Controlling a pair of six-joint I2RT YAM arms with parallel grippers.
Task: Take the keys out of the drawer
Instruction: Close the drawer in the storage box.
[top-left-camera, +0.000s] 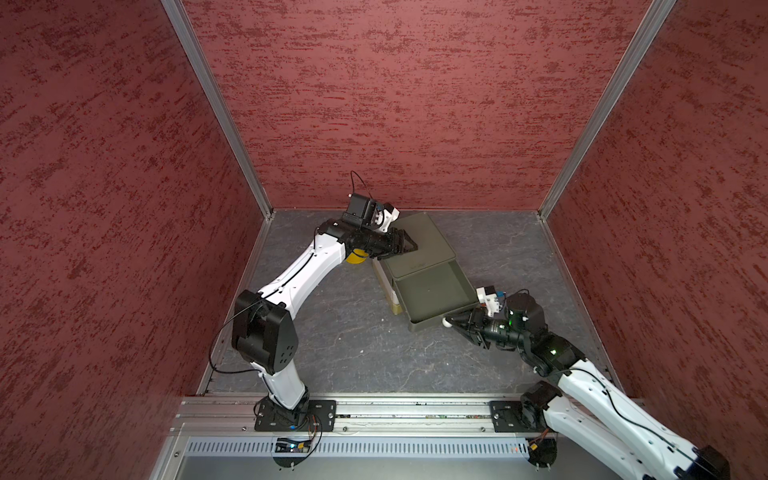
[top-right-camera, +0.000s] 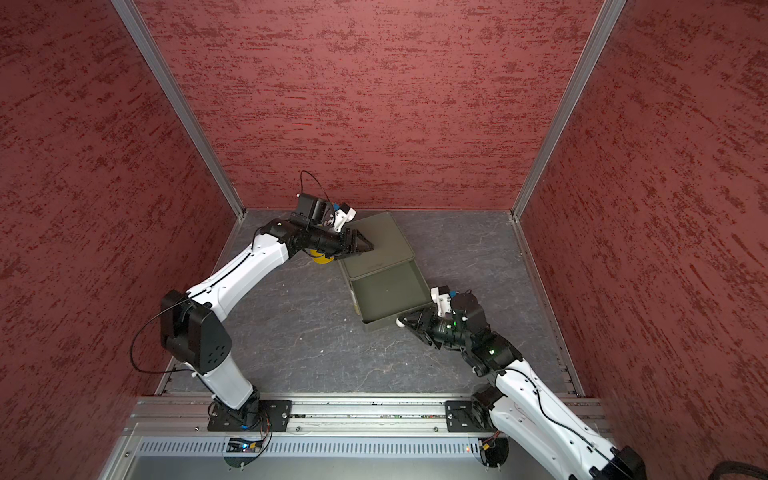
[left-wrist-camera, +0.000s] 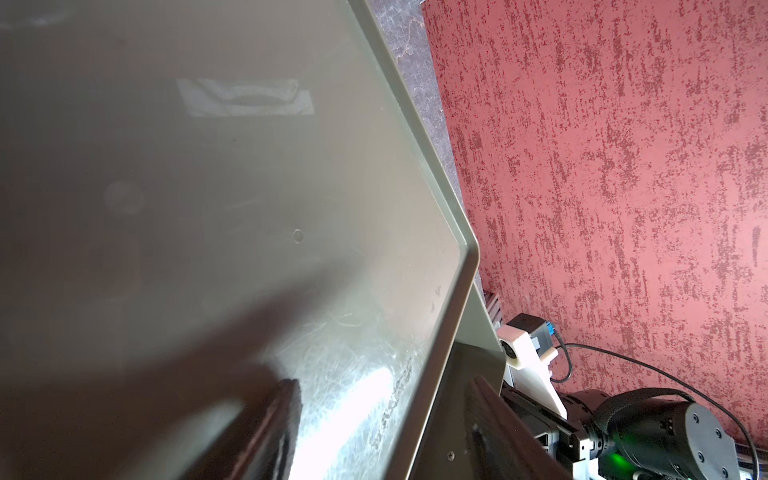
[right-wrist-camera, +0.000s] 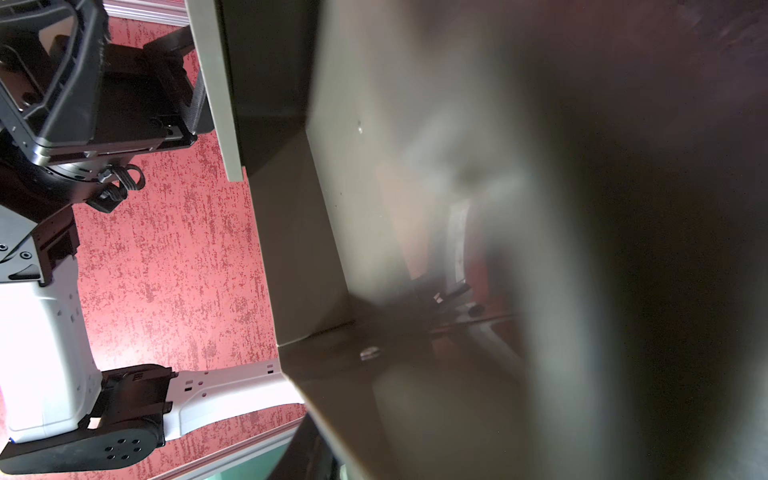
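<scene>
Evidently the right gripper (top-left-camera: 456, 324) was pinching the white knob (top-left-camera: 447, 322) on the front of the pulled-out drawer (top-left-camera: 436, 291), while the left gripper (top-left-camera: 409, 246), its jaws spread, rested on top of the olive cabinet (top-left-camera: 419, 237). The keys could not be made out in any view.

A dark grey, stone-patterned worktop (top-left-camera: 353, 332) showed in both top views. An olive-green rectangular box (top-left-camera: 419, 243) lay on it near the back, turned at an angle, with its shallow drawer (top-left-camera: 432, 291) pulled out toward the front. A rounded yellow object (top-left-camera: 355, 257) sat just beside the box's left corner, half hidden.
</scene>
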